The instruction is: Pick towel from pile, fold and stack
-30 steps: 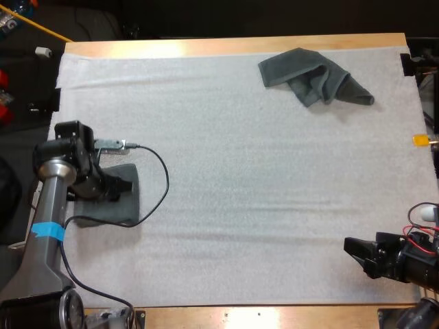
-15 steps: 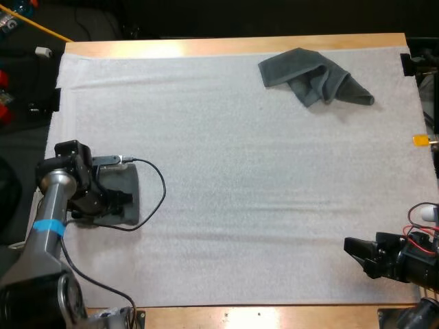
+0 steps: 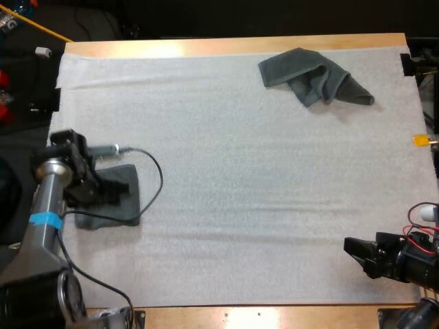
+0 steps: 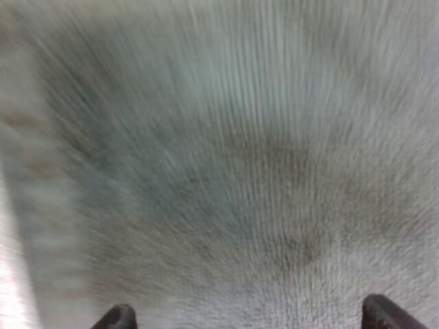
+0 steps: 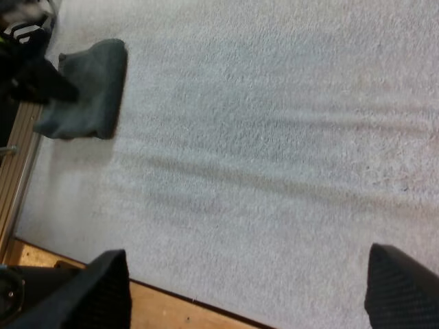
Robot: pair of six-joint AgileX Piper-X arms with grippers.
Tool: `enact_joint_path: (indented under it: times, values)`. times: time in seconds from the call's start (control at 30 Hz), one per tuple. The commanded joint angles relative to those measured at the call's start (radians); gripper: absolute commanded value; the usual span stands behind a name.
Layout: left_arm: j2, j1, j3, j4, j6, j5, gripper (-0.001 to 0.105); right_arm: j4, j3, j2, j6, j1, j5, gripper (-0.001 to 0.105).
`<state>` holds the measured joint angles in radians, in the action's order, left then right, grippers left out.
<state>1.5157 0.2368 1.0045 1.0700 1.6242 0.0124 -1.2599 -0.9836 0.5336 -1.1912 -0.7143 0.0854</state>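
A folded dark grey-green towel (image 3: 122, 211) lies at the mat's left edge. My left gripper (image 3: 118, 189) hovers low over it. In the left wrist view its fingertips (image 4: 118, 318) stand wide apart above the towel's pile (image 4: 260, 178), so the left gripper (image 4: 250, 319) is open and holds nothing. A crumpled towel (image 3: 313, 75) lies at the far right of the mat. My right gripper (image 3: 351, 251) rests near the front right corner, open (image 5: 250, 288) over bare mat. From there the folded towel (image 5: 92, 86) shows far off, with the left gripper (image 5: 41, 77) at it.
The white mat (image 3: 240, 164) covers most of the wooden table (image 3: 233, 45). A wide stretch of mat lies between the two towels. The table's front edge (image 5: 171, 305) runs close under my right gripper.
My left arm dipped toward the folded towel. The right arm and the crumpled towel have stayed put.
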Motion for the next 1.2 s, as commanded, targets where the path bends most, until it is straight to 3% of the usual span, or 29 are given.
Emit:
enact_joint_path:
  times: [0.0, 0.2, 0.3, 0.47, 0.63, 0.83, 1.0, 1.17]
  values:
    - [-0.026, -0.001, 0.037, 0.018, 0.009, 0.003, 0.062, -0.002, -0.002, 0.0, -0.001, -0.002, 0.01, 0.068]
    - [-0.109, -0.001, 0.171, 0.084, 0.009, 0.063, 0.062, -0.002, -0.002, 0.0, -0.001, -0.002, 0.01, 0.068]
    - [-0.159, -0.001, 0.202, 0.105, 0.016, 0.075, 0.062, -0.002, -0.002, 0.0, -0.002, -0.002, 0.01, 0.068]
    - [-0.264, -0.001, 0.205, 0.121, 0.032, 0.085, 0.062, -0.001, -0.002, 0.0, -0.018, -0.002, 0.004, 0.068]
    - [-0.38, -0.001, 0.205, 0.134, 0.051, 0.146, 0.062, 0.025, -0.002, 0.001, -0.06, -0.002, -0.012, 0.068]
    - [-0.496, -0.001, 0.205, 0.135, 0.095, 0.228, 0.062, 0.096, -0.002, 0.068, -0.09, 0.0, -0.133, 0.068]
    - [-0.574, -0.002, 0.205, 0.163, 0.095, 0.232, 0.062, 0.186, -0.002, 0.165, -0.141, 0.0, -0.139, 0.068]
    - [-0.635, -0.074, 0.205, 0.19, 0.093, 0.23, 0.062, 0.309, -0.002, 0.286, -0.163, 0.0, -0.134, 0.068]
